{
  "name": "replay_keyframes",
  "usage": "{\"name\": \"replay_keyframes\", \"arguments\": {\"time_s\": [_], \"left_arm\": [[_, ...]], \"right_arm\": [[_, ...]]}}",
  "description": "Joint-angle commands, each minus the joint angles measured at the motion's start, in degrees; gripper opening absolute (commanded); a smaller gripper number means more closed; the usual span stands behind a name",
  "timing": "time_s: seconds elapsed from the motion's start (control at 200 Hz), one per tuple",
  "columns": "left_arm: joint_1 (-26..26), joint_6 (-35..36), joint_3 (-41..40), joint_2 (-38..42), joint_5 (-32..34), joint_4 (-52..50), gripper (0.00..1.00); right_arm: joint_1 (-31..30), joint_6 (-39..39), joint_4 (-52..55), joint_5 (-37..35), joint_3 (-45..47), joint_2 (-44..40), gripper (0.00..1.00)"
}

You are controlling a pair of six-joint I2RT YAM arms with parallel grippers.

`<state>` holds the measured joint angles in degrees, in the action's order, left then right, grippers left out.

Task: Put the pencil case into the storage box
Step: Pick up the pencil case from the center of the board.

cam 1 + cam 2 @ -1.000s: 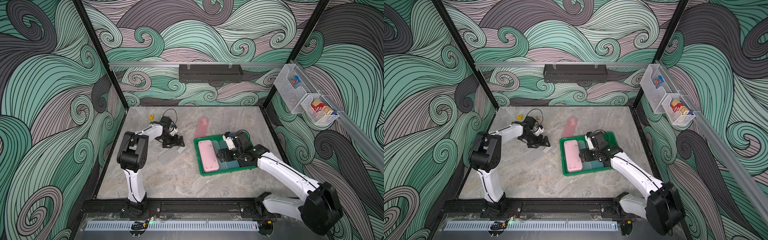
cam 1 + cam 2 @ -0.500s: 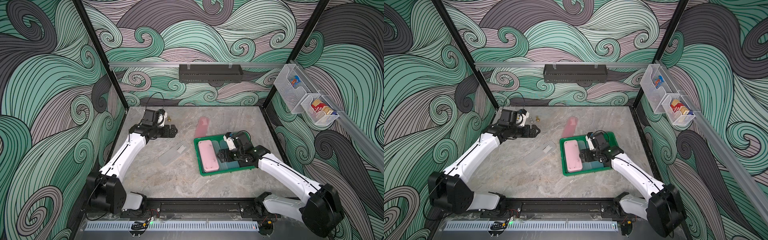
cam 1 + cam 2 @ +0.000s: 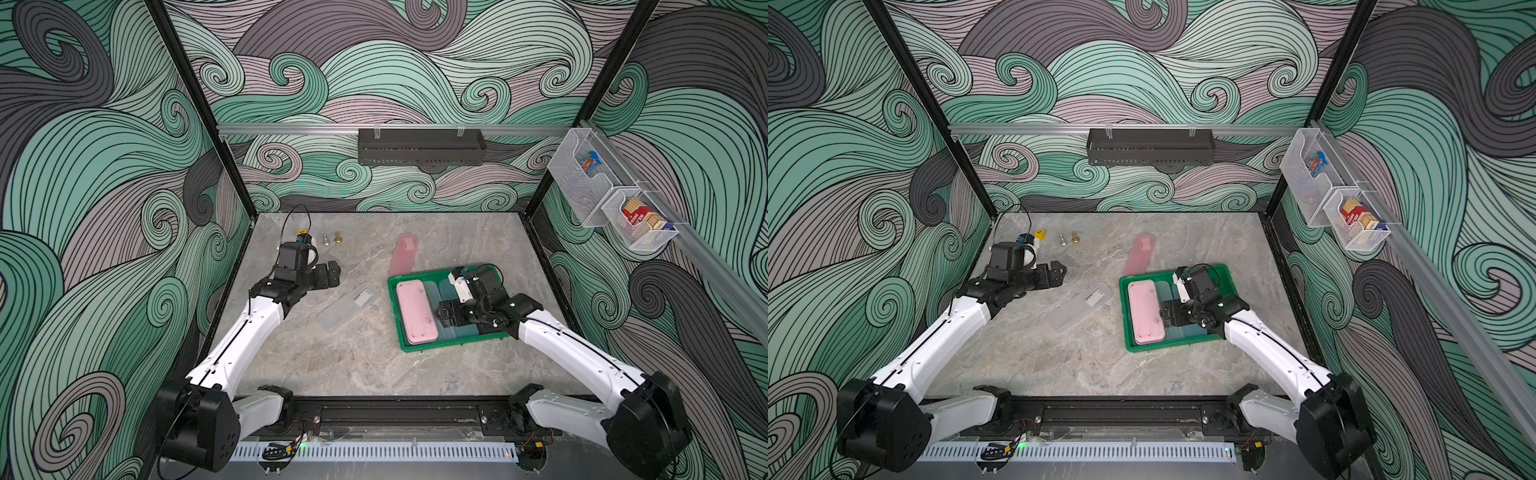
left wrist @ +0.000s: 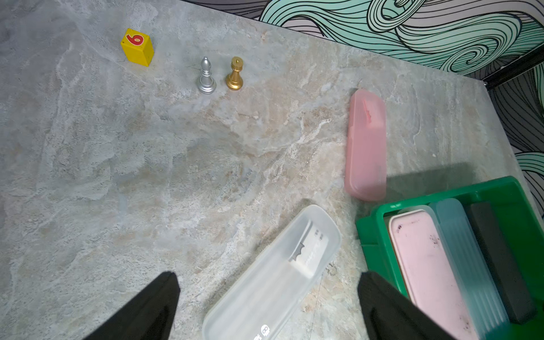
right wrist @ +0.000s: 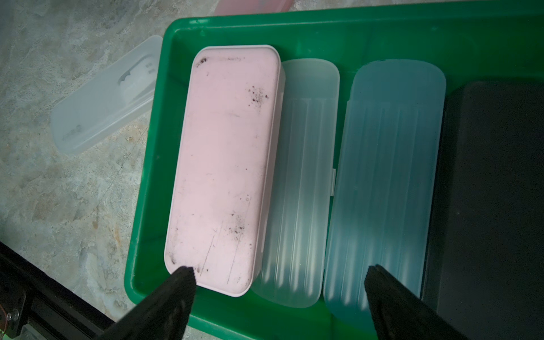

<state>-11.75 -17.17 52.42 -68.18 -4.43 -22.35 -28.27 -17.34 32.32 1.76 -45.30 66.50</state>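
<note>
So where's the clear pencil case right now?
In both top views the clear pencil case lies on the table, just left of the storage box, between it and the left end effector.

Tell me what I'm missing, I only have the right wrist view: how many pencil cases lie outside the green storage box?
Observer: Two lie on the table outside the storage box: a clear pencil case and a translucent pink pencil case.
Operator: Where's the left gripper?
Observer: The left gripper hovers open and empty near the clear pencil case's far end.
Operator: Anything else out there?
Observer: A yellow numbered block, a silver chess bishop and a gold chess piece stand near the table's back left corner.
</note>
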Motion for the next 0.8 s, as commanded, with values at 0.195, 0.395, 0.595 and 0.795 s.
{"name": "replay_keyframes", "arguments": {"time_s": [0.195,0.395,0.595,0.795], "left_arm": [[-2.04,3.48,0.62,-13.84,-5.76,-3.47,0.99],[-8.28,8.57,1.56,-21.64,0.85,-4.48,0.99],[-12.31,12.62,6.87,-27.75,7.86,-9.0,0.99],[-13.5,16.32,9.51,-31.25,8.99,-10.48,0.99]], "right_arm": [[-0.29,-0.69,-0.24,-0.42,0.8,0.02,0.92],[-0.21,-0.34,-0.15,-1.41,0.91,0.62,0.92],[-0.28,-0.4,-0.13,-1.85,1.61,0.55,0.92],[-0.28,-0.76,-0.05,-2.03,1.78,0.43,0.92]]}}
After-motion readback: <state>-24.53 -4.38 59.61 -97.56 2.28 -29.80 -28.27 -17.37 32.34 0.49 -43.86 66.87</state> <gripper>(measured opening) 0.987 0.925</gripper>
